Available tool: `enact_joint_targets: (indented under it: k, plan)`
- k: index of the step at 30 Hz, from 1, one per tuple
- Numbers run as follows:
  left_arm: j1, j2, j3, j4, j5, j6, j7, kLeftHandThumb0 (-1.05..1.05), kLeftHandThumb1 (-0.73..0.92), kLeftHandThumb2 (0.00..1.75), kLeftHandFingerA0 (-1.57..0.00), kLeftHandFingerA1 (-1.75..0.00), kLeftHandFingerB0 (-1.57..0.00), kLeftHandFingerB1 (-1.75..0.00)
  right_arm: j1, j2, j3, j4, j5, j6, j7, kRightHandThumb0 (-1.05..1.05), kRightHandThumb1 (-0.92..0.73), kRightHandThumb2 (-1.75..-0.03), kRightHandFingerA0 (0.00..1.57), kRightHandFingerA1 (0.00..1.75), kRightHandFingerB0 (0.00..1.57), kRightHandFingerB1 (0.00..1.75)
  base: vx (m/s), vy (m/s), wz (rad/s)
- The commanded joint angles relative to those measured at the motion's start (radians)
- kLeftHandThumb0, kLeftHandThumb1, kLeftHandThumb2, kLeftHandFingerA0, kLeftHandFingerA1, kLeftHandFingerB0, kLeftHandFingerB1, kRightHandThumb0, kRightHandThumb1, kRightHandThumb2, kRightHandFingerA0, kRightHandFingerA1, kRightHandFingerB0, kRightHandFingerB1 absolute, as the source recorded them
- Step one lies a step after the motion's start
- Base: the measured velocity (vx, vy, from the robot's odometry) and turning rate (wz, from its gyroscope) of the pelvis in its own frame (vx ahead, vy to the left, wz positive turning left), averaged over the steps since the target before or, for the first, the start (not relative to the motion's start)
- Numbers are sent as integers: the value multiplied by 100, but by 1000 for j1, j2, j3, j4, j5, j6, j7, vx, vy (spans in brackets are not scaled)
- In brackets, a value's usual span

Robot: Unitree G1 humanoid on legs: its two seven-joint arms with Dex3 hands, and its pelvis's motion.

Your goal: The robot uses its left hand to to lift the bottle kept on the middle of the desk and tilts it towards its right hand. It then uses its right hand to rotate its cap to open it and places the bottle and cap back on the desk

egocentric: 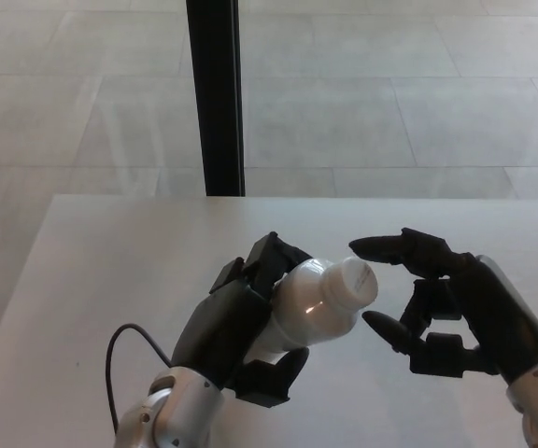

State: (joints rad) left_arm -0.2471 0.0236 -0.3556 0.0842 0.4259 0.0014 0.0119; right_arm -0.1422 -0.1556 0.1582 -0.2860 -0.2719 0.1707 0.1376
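My left hand [236, 331] is shut on a white bottle [314, 306], holding it above the desk [110, 252] and tilted to the right. The bottle's white cap [353, 279] is on its neck and points toward my right hand [442, 303]. That hand is open, with its upper finger [381, 247] reaching just over the cap and its thumb [386, 329] below and to the right of it. A small gap shows between the fingers and the cap. My left fingers hide the bottle's lower half.
A black cable [120, 350] loops beside my left wrist. A black vertical post [215, 93] stands behind the desk's far edge, with tiled floor [390, 93] beyond. The desk surface stretches pale on both sides of my hands.
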Motion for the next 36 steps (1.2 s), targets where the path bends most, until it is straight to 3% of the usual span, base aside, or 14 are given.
enact_joint_targets:
  k: [1,13,21,31,36]
  plan:
    - [12,13,-3,-17,22,14,3,9,52,130,-89,-175,-79,-162,-23,-1,-12,-18,-14,-12,-24,-54,-70,-61,93,129,48,43,0,0,0]
    - [1,10,8,-1,-4,-18,2,7,51,132,-90,-175,-81,-164,-10,13,4,-18,-17,-41,-24,-52,-67,-60,98,118,48,42,0,0,0]
    - [-9,10,8,16,-1,-27,9,5,45,142,-95,-175,-82,-166,-8,8,24,-11,-19,-41,-12,-53,-65,-60,99,119,47,41,0,0,0]
    - [-13,18,1,16,14,-20,9,7,49,135,-90,-175,-80,-163,-17,3,27,2,-40,-76,-29,-50,-65,-59,100,120,47,42,0,0,0]
    - [-10,17,3,18,3,-36,11,7,49,136,-91,-175,-81,-165,-14,13,24,6,-36,-81,-33,-45,-66,-61,97,130,49,43,0,0,0]
